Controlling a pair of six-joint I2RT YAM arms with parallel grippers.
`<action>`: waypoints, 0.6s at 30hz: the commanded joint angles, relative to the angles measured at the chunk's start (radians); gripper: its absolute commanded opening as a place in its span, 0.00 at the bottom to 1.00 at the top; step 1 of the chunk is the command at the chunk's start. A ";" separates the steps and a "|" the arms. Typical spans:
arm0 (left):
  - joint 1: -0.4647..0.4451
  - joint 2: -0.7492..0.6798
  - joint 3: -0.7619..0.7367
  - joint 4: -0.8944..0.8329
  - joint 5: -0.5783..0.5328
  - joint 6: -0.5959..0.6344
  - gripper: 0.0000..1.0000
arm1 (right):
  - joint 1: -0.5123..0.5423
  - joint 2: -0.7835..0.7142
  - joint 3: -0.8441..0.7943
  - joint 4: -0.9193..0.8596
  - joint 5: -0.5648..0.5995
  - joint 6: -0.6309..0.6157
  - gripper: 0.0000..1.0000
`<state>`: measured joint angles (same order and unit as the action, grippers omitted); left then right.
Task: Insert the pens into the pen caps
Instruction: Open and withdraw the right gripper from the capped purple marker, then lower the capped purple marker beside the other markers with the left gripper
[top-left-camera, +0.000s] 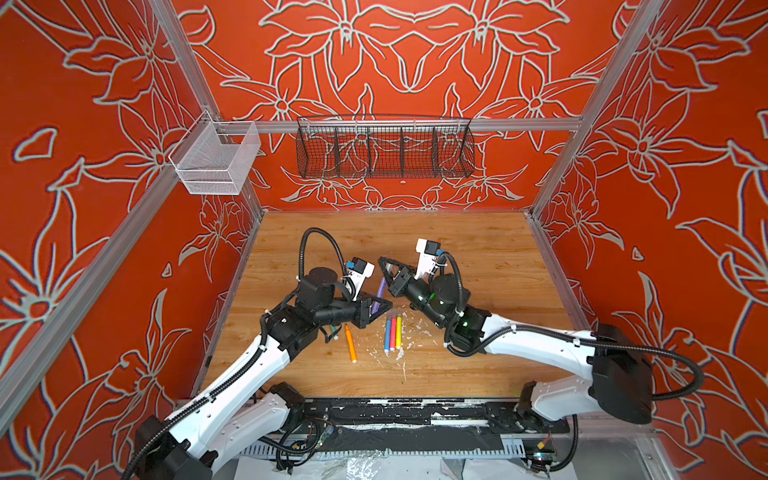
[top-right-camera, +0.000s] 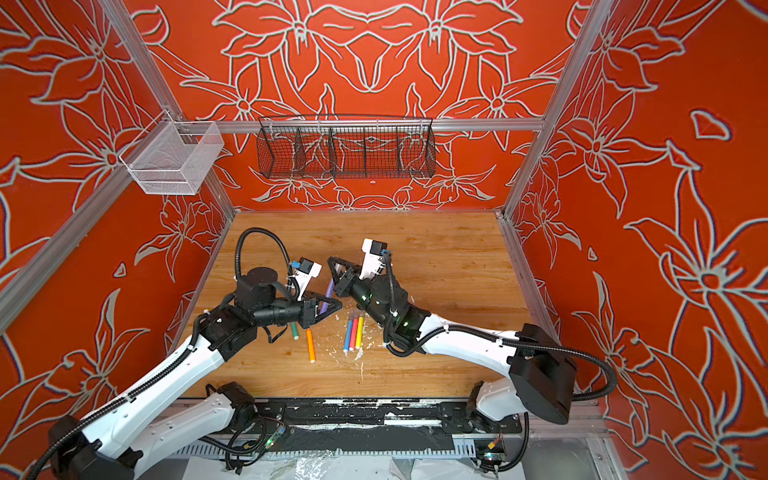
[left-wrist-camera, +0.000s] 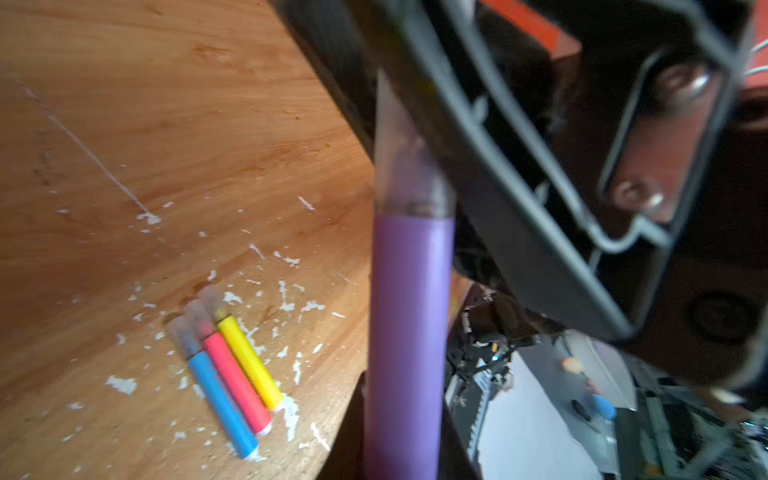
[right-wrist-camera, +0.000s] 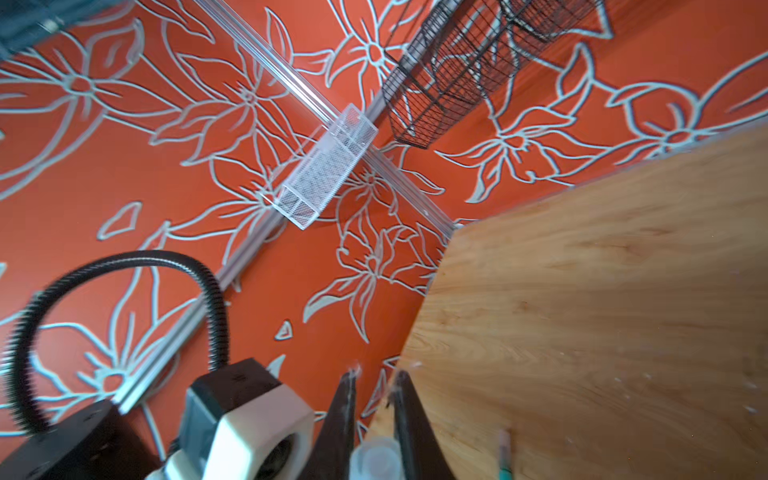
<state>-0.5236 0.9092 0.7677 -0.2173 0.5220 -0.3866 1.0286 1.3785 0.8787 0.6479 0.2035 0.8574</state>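
Six pens show. The purple pen (left-wrist-camera: 409, 332) is off the table (top-left-camera: 478, 257), above its middle, clamped at its lower barrel in the left gripper (top-left-camera: 384, 307). A clear cap (left-wrist-camera: 405, 166) sits over its upper end, and the right gripper (right-wrist-camera: 377, 374) is closed on that cap, deep between its fingers.

The blue pen (left-wrist-camera: 222, 403), pink-red pen (left-wrist-camera: 237, 382) and yellow pen (left-wrist-camera: 249, 361) lie side by side, touching, near the table's middle toward the front edge, each wearing a clear cap. With the green pen's cap, that makes five caps countable. The orange pen (top-left-camera: 350, 344) lies toward the left edge from them. The green pen (top-right-camera: 294, 331) lies partly under the left arm.

Two containers hang on the rails: a white mesh basket (top-left-camera: 216, 166) and a black wire basket (top-left-camera: 384, 151) of five compartments. Only the wall pattern shows through both.
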 joint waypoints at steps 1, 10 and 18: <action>-0.032 -0.059 -0.024 0.139 -0.516 -0.053 0.00 | 0.138 -0.118 -0.028 -0.416 -0.129 -0.101 0.36; -0.166 -0.145 -0.322 0.055 -0.615 -0.222 0.00 | 0.094 -0.425 -0.037 -0.872 0.195 -0.141 0.65; -0.204 0.005 -0.387 0.155 -0.574 -0.269 0.00 | 0.085 -0.603 -0.164 -1.048 0.311 -0.099 0.66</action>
<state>-0.7116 0.8680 0.3782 -0.1383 -0.0456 -0.6250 1.1198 0.7975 0.7547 -0.2691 0.4370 0.7406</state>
